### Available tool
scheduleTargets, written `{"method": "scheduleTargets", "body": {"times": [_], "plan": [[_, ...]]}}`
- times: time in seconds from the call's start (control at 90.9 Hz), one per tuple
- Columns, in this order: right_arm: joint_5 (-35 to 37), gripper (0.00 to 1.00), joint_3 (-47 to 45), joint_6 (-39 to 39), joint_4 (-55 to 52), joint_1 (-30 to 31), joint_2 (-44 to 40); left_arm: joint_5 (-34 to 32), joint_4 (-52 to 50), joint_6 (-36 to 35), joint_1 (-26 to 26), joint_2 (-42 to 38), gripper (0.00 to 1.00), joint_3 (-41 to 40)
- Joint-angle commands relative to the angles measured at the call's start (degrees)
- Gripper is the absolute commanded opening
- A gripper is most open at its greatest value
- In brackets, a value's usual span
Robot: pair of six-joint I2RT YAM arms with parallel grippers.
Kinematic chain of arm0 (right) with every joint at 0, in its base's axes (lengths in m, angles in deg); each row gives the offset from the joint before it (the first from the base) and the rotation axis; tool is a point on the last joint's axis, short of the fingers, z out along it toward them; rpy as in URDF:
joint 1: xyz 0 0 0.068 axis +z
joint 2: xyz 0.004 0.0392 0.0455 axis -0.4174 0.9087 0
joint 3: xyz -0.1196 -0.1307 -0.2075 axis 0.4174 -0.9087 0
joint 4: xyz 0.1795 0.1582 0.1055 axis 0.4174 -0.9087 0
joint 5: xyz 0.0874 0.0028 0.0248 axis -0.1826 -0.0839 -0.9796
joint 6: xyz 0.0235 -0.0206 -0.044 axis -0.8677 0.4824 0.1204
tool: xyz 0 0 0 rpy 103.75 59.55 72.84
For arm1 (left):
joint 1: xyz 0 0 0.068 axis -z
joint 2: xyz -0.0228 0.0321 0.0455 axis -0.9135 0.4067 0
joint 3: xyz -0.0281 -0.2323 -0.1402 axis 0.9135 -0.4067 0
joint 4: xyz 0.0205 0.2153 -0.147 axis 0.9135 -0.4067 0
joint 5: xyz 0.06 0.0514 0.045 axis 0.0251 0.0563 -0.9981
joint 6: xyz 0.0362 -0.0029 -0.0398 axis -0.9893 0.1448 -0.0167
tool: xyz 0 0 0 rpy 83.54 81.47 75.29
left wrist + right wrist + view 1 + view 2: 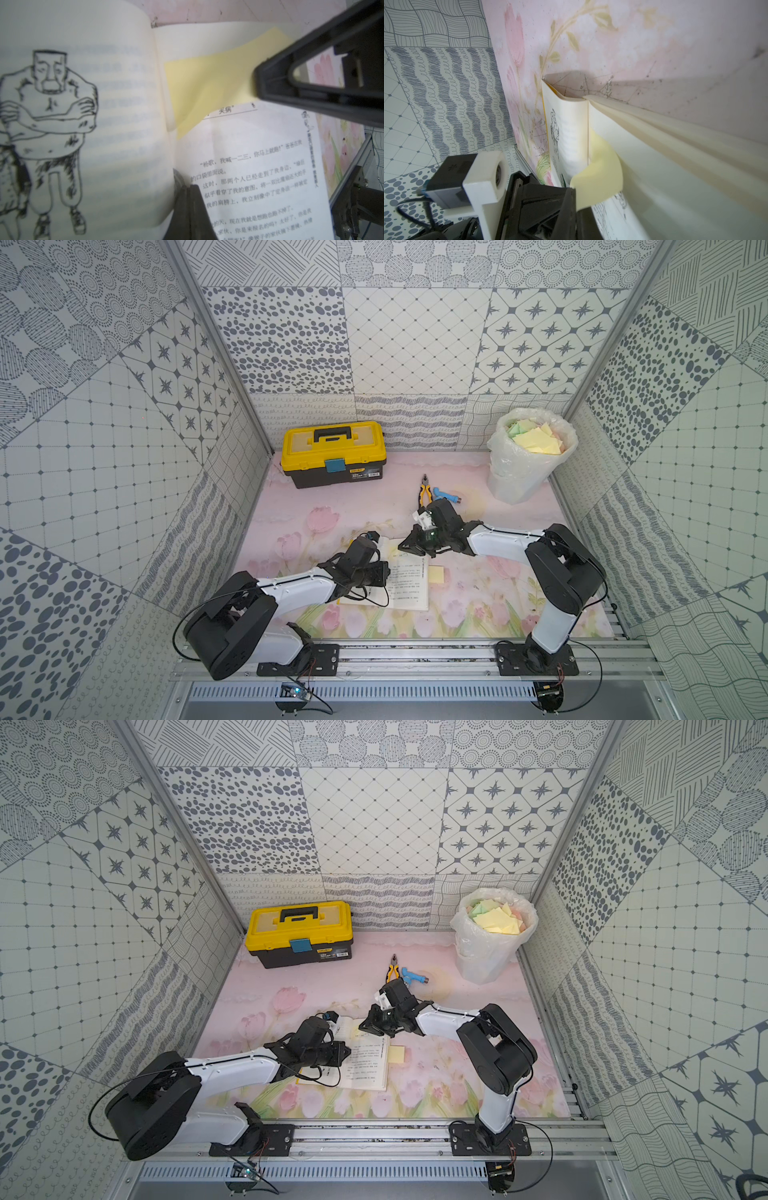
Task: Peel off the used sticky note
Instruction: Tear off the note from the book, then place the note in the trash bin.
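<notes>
Bright, even light; sharp overviews, soft close-ups.
In both top views the walls [95, 448] splay outward at the frame edges and shadows on the table [332, 506] are faint. The left wrist view blurs the book [116, 104] around its drawing and softens the sticky note [207, 83]. In the right wrist view the book casts a soft shadow and its nearest page smears out of focus.

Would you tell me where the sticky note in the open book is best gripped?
By its raised free edge, the one away from the book's spine, coming from the page's outer side. The sticky note seems stuck near the spine and curls up toward that edge, which the right gripper pinches.
</notes>
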Motion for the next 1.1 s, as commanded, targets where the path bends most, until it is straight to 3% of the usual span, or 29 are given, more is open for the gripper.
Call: {"method": "scheduleTargets", "body": {"times": [0.0, 0.297, 0.517, 0.715, 1.089], "plan": [[1.7, 0.0, 2.4, 0.1, 1.5, -1.1, -1.0, -3.3, -9.4, -1.7, 0.0, 0.8, 0.0, -0.5], [3.2, 0.0, 4.6, 4.1, -4.3, -3.3, -5.8, -3.3, -9.6, -1.7, 0.0, 0.8, 0.0, -0.2], [3.2, 0.0, 7.8, 8.5, -10.8, -8.4, -12.6, -2.9, -9.7, -1.8, 0.0, 1.5, 0.0, 0.7], [3.3, 0.0, 13.1, 12.4, -16.9, -15.0, -17.4, -2.3, -9.1, -1.7, 0.0, 2.2, 0.0, 1.4], [0.3, 0.0, 27.1, 14.9, -23.0, -33.4, -19.3, -1.9, -9.0, -2.1, 0.0, 2.7, 0.0, 2.5]]}}
